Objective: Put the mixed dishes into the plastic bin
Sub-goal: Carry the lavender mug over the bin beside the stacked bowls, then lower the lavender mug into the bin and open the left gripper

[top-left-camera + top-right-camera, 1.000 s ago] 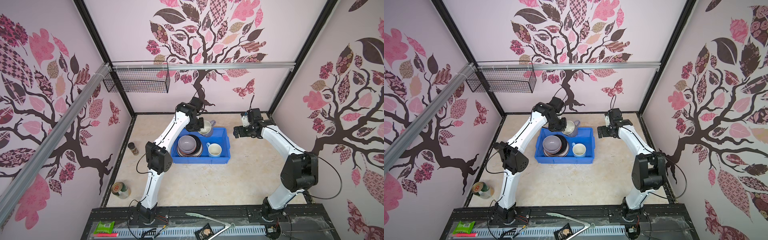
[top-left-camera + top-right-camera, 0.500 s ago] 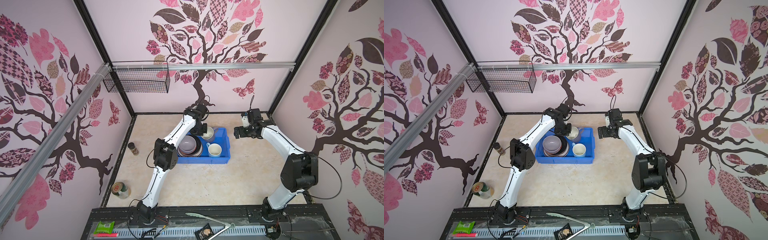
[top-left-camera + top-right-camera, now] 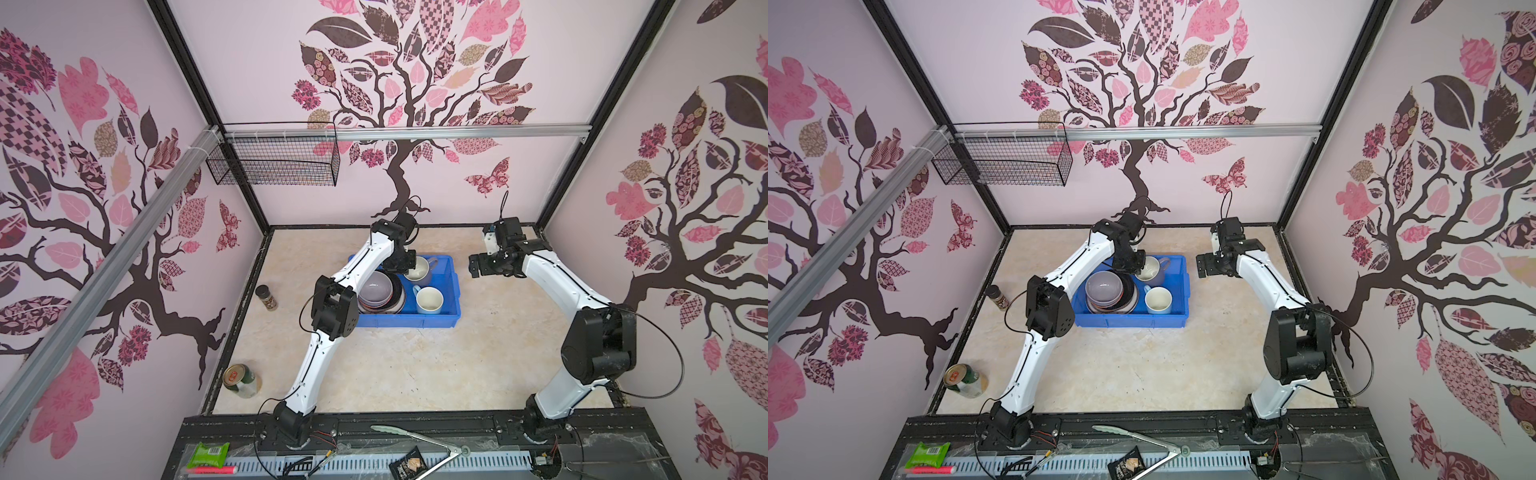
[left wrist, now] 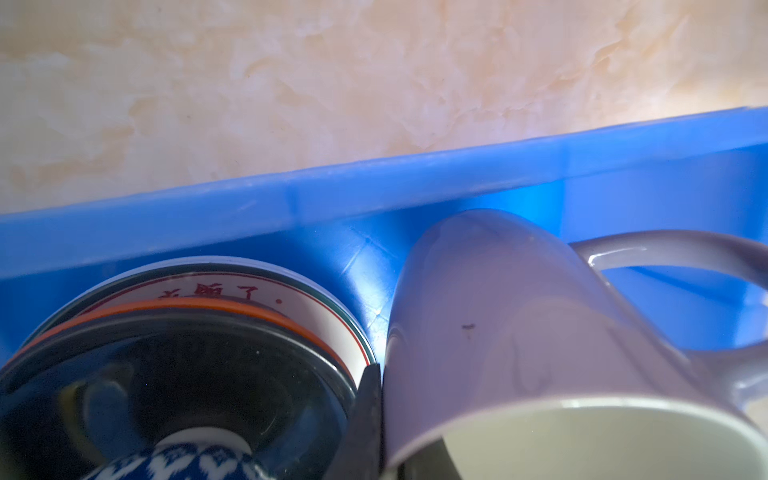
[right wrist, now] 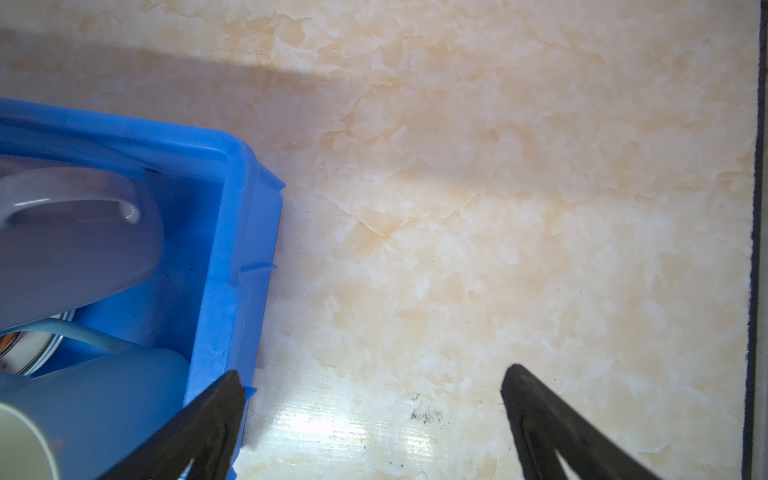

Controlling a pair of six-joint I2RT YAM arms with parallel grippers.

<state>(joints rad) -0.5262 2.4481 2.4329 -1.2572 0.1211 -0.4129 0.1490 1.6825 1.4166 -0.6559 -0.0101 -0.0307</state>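
Note:
The blue plastic bin [image 3: 407, 322] [image 3: 1129, 322] sits mid-table. Its left half holds a stack of plates with a grey-inside bowl [image 3: 374, 286] [image 3: 1104, 286] on top. A pale-blue mug [image 3: 429, 300] [image 3: 1158, 300] stands upright at the bin's near right. My left gripper [image 3: 405, 266] [image 3: 1136, 264] [image 4: 390, 440] is shut on the rim of a second, pale-purple mug [image 3: 420, 268] [image 4: 519, 324], tilted inside the bin's far part beside the plates [image 4: 307, 307]. My right gripper [image 3: 478, 266] [image 5: 374, 372] hangs open and empty over bare table just right of the bin's rim [image 5: 220, 249].
A spice jar [image 3: 266, 297] stands left of the bin and a green can [image 3: 239, 380] lies at the near left. A black wire basket [image 3: 274, 162] hangs on the back-left rail. Tongs [image 3: 415, 440] lie on the front rail.
My left gripper has carried the mug down from above the bin's far edge into the bin, and its elbow has swung right. The right arm has not moved.

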